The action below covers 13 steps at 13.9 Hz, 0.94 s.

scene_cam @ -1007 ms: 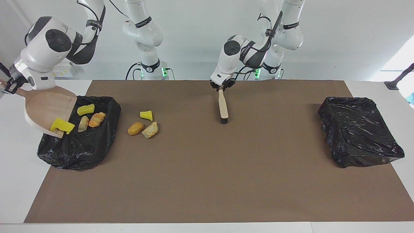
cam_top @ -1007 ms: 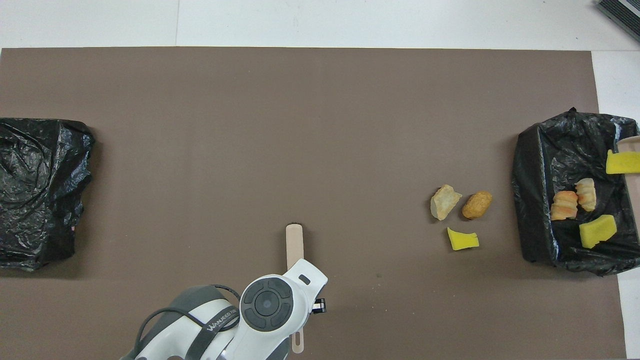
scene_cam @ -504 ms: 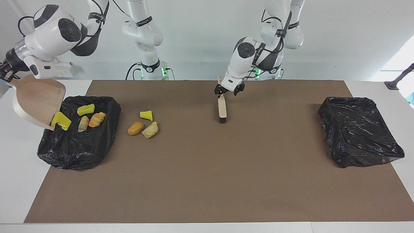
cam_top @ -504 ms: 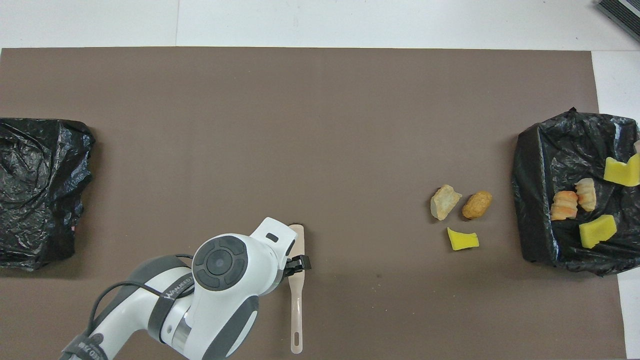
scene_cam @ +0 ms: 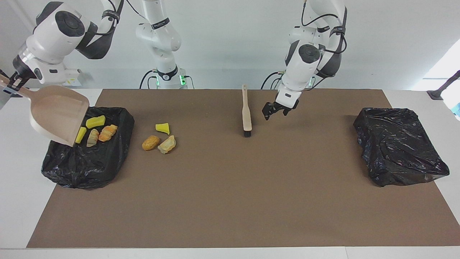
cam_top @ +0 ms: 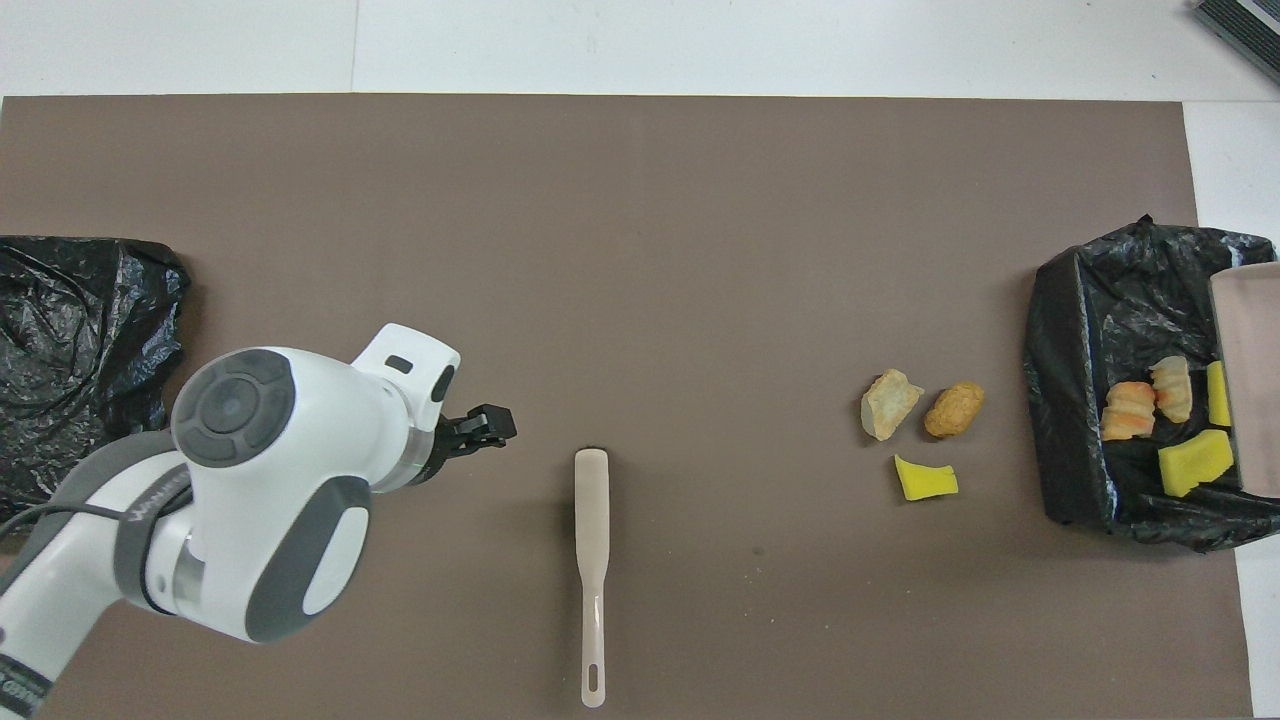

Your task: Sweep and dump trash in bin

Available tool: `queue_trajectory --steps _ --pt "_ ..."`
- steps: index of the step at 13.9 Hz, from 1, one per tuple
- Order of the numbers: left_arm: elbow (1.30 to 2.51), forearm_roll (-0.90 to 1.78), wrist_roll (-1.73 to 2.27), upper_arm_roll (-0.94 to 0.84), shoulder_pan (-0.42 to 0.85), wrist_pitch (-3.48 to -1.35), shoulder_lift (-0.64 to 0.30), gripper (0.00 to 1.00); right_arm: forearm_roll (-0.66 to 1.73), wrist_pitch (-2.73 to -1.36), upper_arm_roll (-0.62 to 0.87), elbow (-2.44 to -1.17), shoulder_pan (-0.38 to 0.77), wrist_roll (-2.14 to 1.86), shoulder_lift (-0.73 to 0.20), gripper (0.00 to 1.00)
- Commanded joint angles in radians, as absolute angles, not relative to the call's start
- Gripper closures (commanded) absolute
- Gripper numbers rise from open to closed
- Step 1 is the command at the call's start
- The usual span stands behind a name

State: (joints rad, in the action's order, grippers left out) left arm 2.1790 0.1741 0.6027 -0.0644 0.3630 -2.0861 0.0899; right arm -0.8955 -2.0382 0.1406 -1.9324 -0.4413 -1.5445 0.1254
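Trash in bin: four bits are lying inside the black-lined bin (scene_cam: 90, 162) at the right arm's end of the table — two yellow foam chunks (scene_cam: 95, 121), an orange croissant-like lump (scene_cam: 107, 132) and a pale lump (scene_cam: 92, 137) touching it.
Trash on mat: three bits are sitting on the brown mat (scene_cam: 230, 201) just beside that bin, toward the brush — a yellow wedge (scene_cam: 162, 128), a tan-orange lump (scene_cam: 150, 142) and a beige crumbly chunk (scene_cam: 167, 144) close beside it.
Right gripper (scene_cam: 13, 83): it is clamping the handle of the beige dustpan (scene_cam: 57, 113), holding it tilted with its lip over the bin's edge.
Left gripper (scene_cam: 275, 110): it is hovering over bare mat beside the brush, fingers spread apart and gripping nothing.
Brush (scene_cam: 246, 111): it is lying flat on the mat, apart from the left gripper, handle pointing toward the robots and black bristles away from them.
Second bin (scene_cam: 399, 144): a black-bagged bin is sitting at the left arm's end of the table.
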Motion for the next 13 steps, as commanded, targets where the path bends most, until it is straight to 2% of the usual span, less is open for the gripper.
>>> queue_trajectory --steps 1,4,9,13 --pt "2.158 0.155 0.471 -0.075 0.284 -2.034 0.1 0.0 -0.685 -1.981 0.152 -1.931 -0.436 -1.551 0.137 1.0" --pt "2.141 0.068 0.323 -0.075 0.232 -2.013 0.1 0.0 -0.574 -1.895 0.153 -1.933 -0.393 -1.392 0.14 1.0" --pt "2.125 0.066 0.08 -0.075 0.106 -1.967 0.1 0.0 -0.442 -1.786 0.153 -1.933 -0.309 -1.058 0.138 1.0" --pt "2.037 0.066 0.008 -0.075 0.029 -1.901 0.092 0.0 -0.399 -1.779 0.153 -1.934 -0.296 -1.011 0.138 1.0"
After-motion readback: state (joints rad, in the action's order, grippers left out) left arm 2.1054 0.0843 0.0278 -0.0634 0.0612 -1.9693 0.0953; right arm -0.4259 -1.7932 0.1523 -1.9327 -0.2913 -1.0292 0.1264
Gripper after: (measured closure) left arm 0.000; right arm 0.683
